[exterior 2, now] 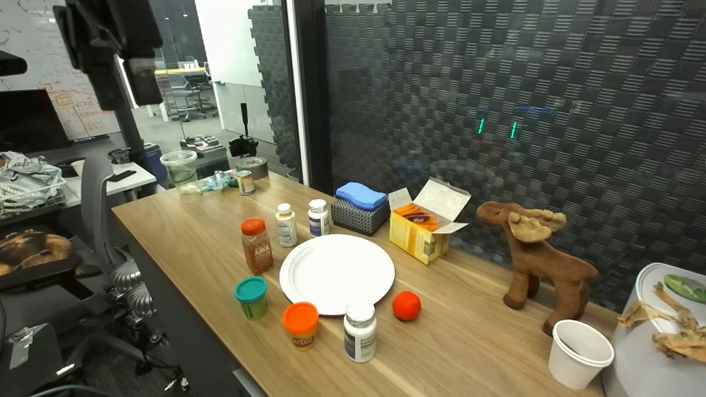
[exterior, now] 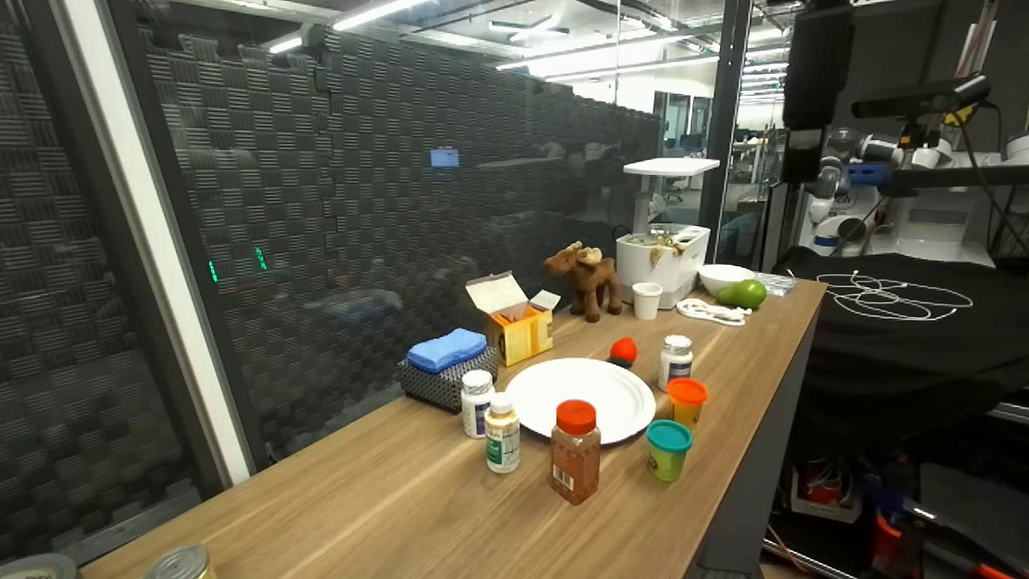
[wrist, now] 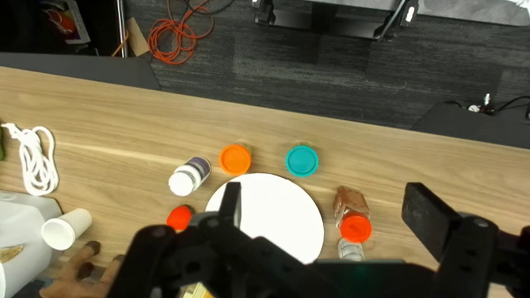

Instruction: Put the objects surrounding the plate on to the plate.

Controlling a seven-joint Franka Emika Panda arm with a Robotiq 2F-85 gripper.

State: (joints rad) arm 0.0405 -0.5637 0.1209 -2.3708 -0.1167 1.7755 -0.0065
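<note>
The white plate (exterior 2: 336,270) lies on the wooden table with nothing on it. Around it stand a red-lidded spice jar (exterior 2: 257,248), a teal-lidded tub (exterior 2: 252,300), an orange-lidded tub (exterior 2: 301,326) and three white bottles (exterior 2: 360,333) (exterior 2: 319,219) (exterior 2: 286,226). A red ball (exterior 2: 406,306) sits beside the plate. In the wrist view my gripper (wrist: 325,203) is wide open and empty, high above the table. The plate (wrist: 281,215) and the spice jar (wrist: 352,211) show between its fingers. The gripper's body hides part of the plate and most of the bottles beyond the jar.
A blue sponge (exterior 2: 361,196) on a dark mesh box (exterior 2: 359,217), an open yellow tea box (exterior 2: 422,231) and a brown toy moose (exterior 2: 538,259) stand along the glass wall. Paper cups (exterior 2: 579,353), a white planter (exterior: 663,261), a white cord (exterior: 714,312) and a can (exterior 2: 245,182) stand farther off.
</note>
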